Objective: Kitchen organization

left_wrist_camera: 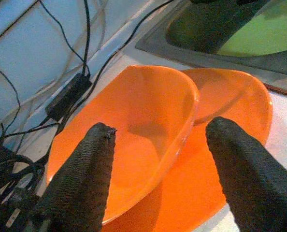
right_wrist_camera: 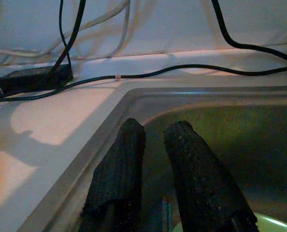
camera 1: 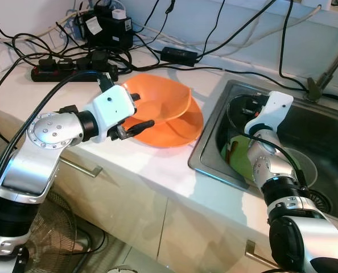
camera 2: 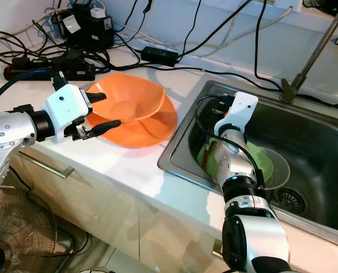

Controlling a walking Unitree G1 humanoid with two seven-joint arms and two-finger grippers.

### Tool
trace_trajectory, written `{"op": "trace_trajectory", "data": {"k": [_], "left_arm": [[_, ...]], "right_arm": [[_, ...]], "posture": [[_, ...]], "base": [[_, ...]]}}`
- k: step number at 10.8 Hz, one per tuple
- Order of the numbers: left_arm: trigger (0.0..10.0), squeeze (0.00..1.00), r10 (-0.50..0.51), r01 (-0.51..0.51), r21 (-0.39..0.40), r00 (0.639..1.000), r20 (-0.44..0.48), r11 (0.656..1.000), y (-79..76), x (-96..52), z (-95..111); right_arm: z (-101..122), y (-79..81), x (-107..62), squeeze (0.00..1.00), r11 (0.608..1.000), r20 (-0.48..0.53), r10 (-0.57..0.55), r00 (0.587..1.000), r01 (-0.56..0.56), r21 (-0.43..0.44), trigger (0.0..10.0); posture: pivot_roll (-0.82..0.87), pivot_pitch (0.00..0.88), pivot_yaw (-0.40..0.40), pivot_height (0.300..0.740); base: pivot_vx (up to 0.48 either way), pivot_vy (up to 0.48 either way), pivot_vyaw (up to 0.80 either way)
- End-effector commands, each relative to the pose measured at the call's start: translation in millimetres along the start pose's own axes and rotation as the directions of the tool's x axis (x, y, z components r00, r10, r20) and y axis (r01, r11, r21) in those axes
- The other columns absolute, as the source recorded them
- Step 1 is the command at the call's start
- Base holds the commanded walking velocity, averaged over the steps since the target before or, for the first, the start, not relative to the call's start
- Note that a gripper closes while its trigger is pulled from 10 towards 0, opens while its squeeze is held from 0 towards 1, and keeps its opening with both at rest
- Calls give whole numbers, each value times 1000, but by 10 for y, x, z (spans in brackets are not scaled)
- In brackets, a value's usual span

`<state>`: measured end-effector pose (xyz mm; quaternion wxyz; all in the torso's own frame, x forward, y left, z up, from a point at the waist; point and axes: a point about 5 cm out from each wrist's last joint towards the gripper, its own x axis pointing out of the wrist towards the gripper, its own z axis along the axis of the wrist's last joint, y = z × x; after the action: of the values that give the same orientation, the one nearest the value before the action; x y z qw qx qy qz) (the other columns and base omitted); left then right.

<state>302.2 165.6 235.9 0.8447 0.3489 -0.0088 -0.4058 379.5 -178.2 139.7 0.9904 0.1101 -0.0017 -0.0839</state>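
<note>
The right hand (right_wrist_camera: 153, 164), fingers nearly pressed together and gripping nothing, hangs over the sink (camera 2: 322, 153) above a green plate (camera 2: 260, 162). On the white tabletop (camera 1: 157, 165), an orange bowl (camera 1: 160, 102) sits on an orange plate (camera 1: 180, 133); the left hand (left_wrist_camera: 158, 159) is spread wide at their near rim.

Left silver arm bent across, its black two-fingered left gripper (left_wrist_camera: 158, 159) spread wide, nothing between the fingers. Right silver arm reaches forward, right gripper (right_wrist_camera: 155, 140) fingers nearly together, narrow gap between them.
</note>
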Motion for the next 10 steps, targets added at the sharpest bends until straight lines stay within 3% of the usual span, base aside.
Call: {"op": "trace_trajectory", "data": {"k": [1, 2, 3, 5, 7, 10], "left_arm": [[10000, 1000, -30, 31, 34, 1000, -4, 999, 14, 26, 28], [10000, 635, -34, 35, 47, 999, -14, 998, 28, 38, 8], [10000, 0, -42, 43, 55, 999, -18, 998, 30, 57, 3], [10000, 0, -75, 79, 83, 996, -50, 993, 33, 85, -31], [10000, 0, -87, 103, 158, 991, -106, 982, 109, 139, -69], [10000, 0, -87, 120, 235, 985, -149, 965, 178, 313, -78]], "right_arm": [[14, -3, 5, 0, 1000, 0, -5, 1000, 5, 0, 10000], [17, 1, 8, 0, 1000, 0, -7, 1000, 7, 1, 10000], [22, -2, 12, 0, 1000, 0, -9, 1000, 9, 1, 10000], [34, -2, 20, 0, 1000, 2, -10, 1000, 10, 2, 10000], [43, 0, 26, 0, 1000, 3, -12, 1000, 12, 4, 10000], [62, -2, 30, 0, 1000, 10, -18, 1000, 18, 9, 10000]], "posture": [[201, 0, -66, 740], [201, 0, -65, 740], [202, 0, -66, 740], [203, 0, -63, 740], [200, 0, -61, 740], [190, 0, -50, 740]], "base": [[0, 0, 0], [0, 0, 0], [0, 0, 0], [0, 0, 0], [0, 0, 0], [0, 0, 0]]}}
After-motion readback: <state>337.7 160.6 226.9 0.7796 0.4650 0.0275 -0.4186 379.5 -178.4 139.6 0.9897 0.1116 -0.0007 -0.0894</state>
